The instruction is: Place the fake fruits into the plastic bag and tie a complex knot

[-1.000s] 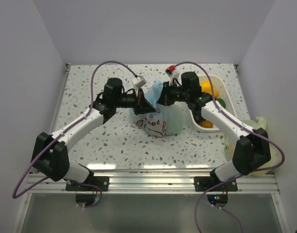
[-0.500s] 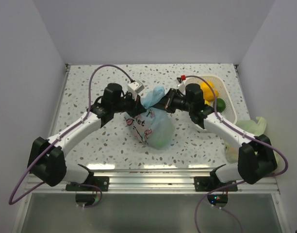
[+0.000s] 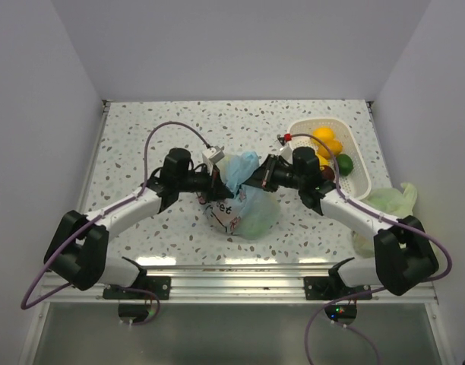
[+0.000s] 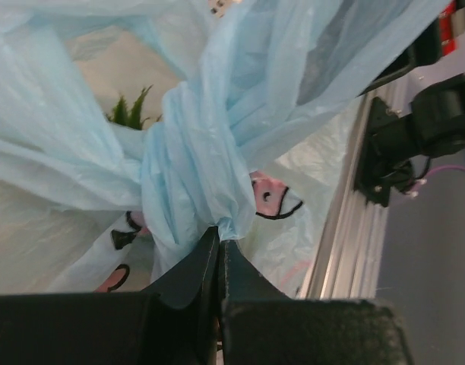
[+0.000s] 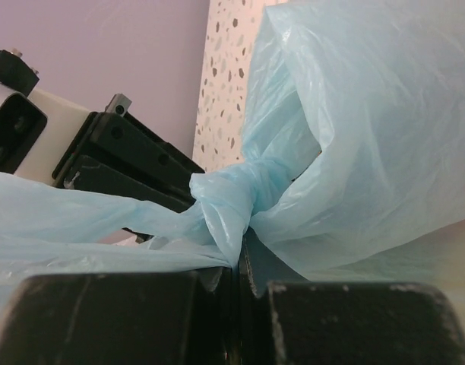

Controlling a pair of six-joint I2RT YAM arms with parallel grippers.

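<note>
Top external: plastic bag (image 3: 248, 214) now nearer

Speckled table (image 3: 141, 137), plain pale walls (image 3: 240, 46) on three sides (soft even light), aluminium rail (image 3: 240, 277) at near edge.

1. Plastic bag (image 3: 248, 217), centre of the overhead view: dark lettering (image 3: 219, 207) on its left face, too crumpled to read beyond "et".
2. Left wrist view, centre: pink-and-black cartoon print (image 4: 270, 199) on the bag, no legible letters.
3. Right wrist view: nothing readable.
</note>
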